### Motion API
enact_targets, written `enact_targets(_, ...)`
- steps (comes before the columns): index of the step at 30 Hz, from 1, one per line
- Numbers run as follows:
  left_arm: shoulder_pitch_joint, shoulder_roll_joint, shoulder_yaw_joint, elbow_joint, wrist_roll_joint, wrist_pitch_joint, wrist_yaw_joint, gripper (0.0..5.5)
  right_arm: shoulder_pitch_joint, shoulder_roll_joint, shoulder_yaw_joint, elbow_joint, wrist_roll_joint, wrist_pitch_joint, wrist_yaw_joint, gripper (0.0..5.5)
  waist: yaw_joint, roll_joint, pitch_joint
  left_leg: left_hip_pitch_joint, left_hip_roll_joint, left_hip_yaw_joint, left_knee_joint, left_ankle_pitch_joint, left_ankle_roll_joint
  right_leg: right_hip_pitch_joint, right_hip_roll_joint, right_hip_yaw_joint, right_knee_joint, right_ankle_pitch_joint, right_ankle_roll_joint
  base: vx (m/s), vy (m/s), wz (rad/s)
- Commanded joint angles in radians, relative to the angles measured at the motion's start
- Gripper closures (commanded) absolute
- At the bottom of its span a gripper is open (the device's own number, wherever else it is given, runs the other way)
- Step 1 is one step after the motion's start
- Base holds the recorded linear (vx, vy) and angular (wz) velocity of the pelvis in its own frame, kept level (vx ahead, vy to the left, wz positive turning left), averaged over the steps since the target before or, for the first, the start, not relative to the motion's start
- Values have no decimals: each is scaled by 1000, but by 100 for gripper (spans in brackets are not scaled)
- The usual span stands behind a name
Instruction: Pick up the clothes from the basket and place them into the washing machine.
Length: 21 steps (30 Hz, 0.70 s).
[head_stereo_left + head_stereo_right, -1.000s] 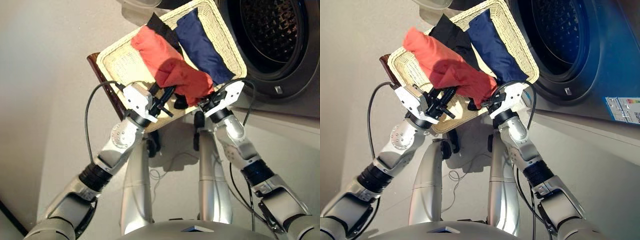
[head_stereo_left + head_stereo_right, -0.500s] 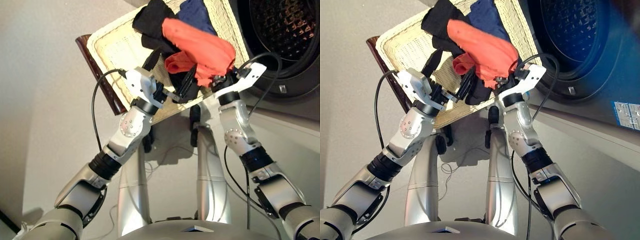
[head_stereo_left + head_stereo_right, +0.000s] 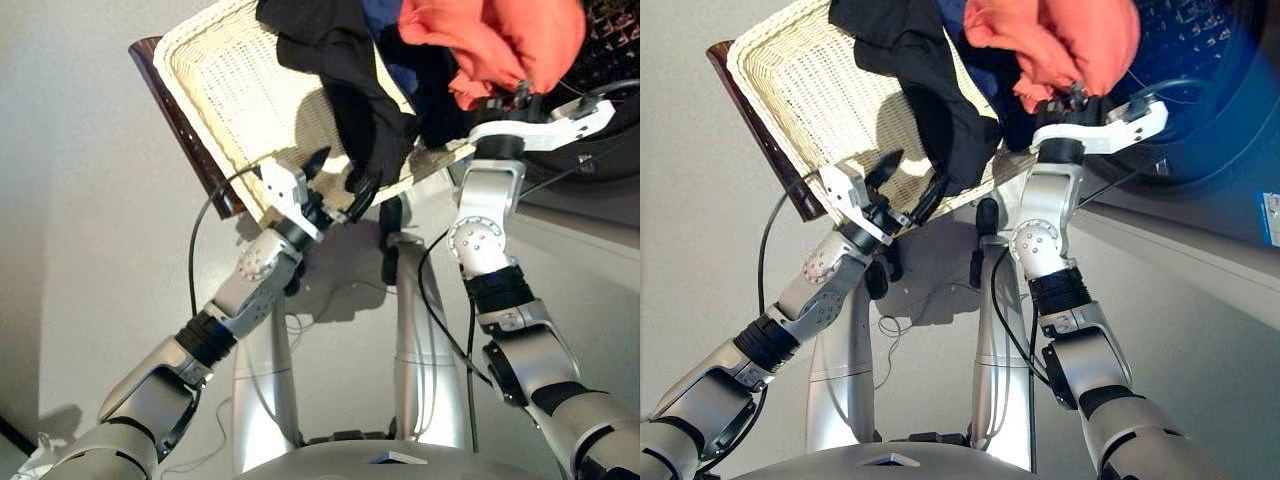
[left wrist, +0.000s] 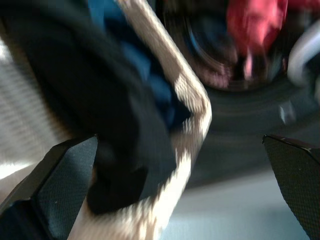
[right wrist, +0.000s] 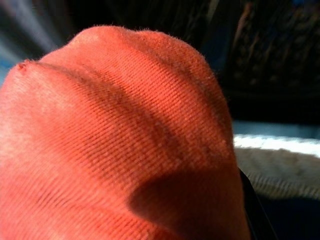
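Note:
My right gripper (image 3: 520, 88) is shut on the coral-red garment (image 3: 495, 40) and holds it bunched in the air in front of the washing machine's drum (image 3: 612, 45). That red cloth fills the right wrist view (image 5: 115, 140). The cream wicker basket (image 3: 225, 90) is tilted in view. A black garment (image 3: 350, 70) lies in it by the near rim, with a navy one (image 4: 155, 85) behind it. My left gripper (image 3: 340, 172) is open just below that rim, its fingers on either side of the black garment's end without closing on it.
A dark brown board (image 3: 185, 135) sticks out under the basket's left edge. The washing machine's dark front panel (image 3: 1230, 200) runs along the right. Pale floor (image 3: 90, 250) lies to the left and below.
The right gripper has risen up and to the right with the coral-red garment, out of the basket towards the drum. The black garment still lies in the basket by the near rim. The basket has shifted.

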<state>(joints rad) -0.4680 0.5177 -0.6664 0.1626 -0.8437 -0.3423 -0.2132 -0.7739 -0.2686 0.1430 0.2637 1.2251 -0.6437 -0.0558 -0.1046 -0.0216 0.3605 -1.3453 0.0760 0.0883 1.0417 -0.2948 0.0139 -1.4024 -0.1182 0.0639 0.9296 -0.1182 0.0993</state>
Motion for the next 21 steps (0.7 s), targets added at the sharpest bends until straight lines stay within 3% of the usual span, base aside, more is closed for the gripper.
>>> enact_targets(1, 23, 30, -25, -12, -5, -29, -57, 0, -90, -47, -66, -49, -1, -101, -4, 550, -10, -15, -30, -39, -1, 17, -37, 18, 10, 1, 10, -84, -27, -2, -55, 0, 0, 0)
enact_targets(9, 88, -18, 17, 141, -58, -4, -38, 0, -200, -127, -115, 114, 80, -119, -52, 550, -22, -42, -42, -61, 14, 14, -2, 1, 14, -28, 20, -96, 0, -13, -54, 0, 0, 0)
enact_targets(16, 90, 26, -19, 108, -29, -3, -41, 0, -419, -285, -74, 357, 147, -89, -92, 550, -25, -68, -53, -58, 23, 5, -22, 4, 4, -22, 18, -112, -13, -15, -56, 0, 0, 0)
enact_targets(21, 74, 81, -50, 19, -8, -3, -35, 0, -618, -375, 21, 610, 197, -27, -113, 550, -20, -74, -50, -55, 24, 10, -47, 13, -3, -17, 19, -117, -34, -7, -56, 0, 0, 0)
